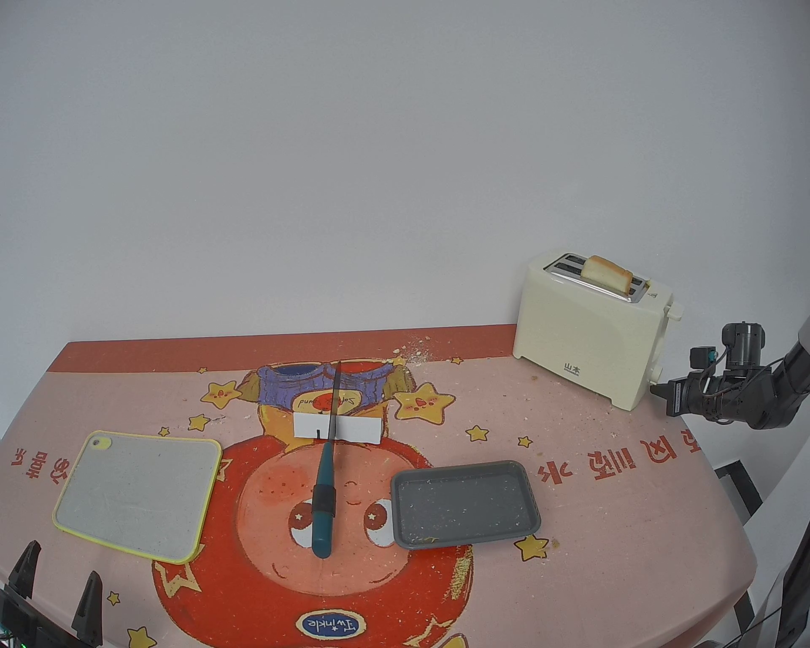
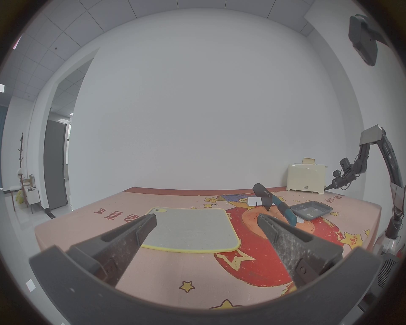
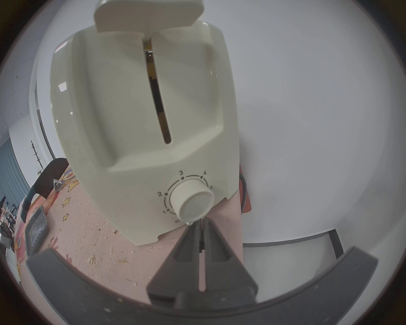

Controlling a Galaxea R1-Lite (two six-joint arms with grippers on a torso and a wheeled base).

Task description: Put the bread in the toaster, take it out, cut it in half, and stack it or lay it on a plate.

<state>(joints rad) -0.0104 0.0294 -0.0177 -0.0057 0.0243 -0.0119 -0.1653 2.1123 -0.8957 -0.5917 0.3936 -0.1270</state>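
A broad table draped in a pink cloth printed with a red cartoon figure and yellow stars carries the whole scene. At its far right corner stands a boxy, glossy cream plastic toaster, with metal-trimmed slots on top and a lever and a round numbered dial on its end. A flat grey cutting board with a yellow-green rim lies at the near left. A shallow dark grey rectangular tray with rounded corners, dusted with crumbs, sits near the middle. Between board and tray, a long knife with a teal handle points its dark blade away toward the wall, propped in a small white holder. The left gripper hangs with jaws spread wide, empty, over the near left edge. The right gripper has its fingers pressed together on nothing, tips just below the dial. A golden-crusted slice of bread stands on edge in a toaster slot, its upper part protruding, its long axis following the slot.
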